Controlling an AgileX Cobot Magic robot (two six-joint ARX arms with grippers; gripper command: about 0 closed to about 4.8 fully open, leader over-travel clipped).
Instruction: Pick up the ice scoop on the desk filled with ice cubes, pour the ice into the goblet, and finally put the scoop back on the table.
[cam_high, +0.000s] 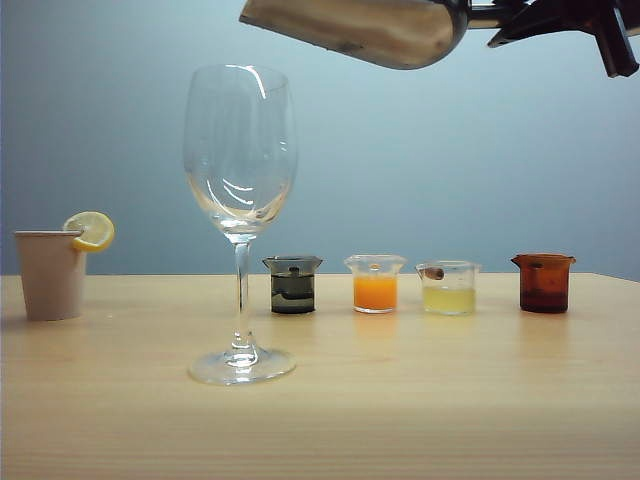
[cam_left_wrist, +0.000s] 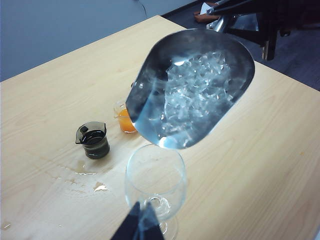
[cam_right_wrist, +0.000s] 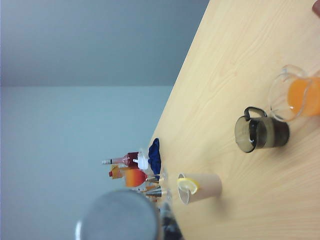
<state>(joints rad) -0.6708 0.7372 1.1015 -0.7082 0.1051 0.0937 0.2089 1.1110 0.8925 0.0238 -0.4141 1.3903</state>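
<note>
While our right gripper (cam_high: 560, 18) clamps the ice scoop (cam_high: 365, 28) high right of the goblet (cam_high: 240, 160) | ice cubes (cam_left_wrist: 197, 92) unpoured | left gripper (cam_left_wrist: 142, 227) near the goblet, fully shut | next: shift left, tip further.

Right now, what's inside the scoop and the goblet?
The scoop, held by the right gripper, is full of ice cubes. The goblet looks empty. The scoop's rear is hidden.
</note>
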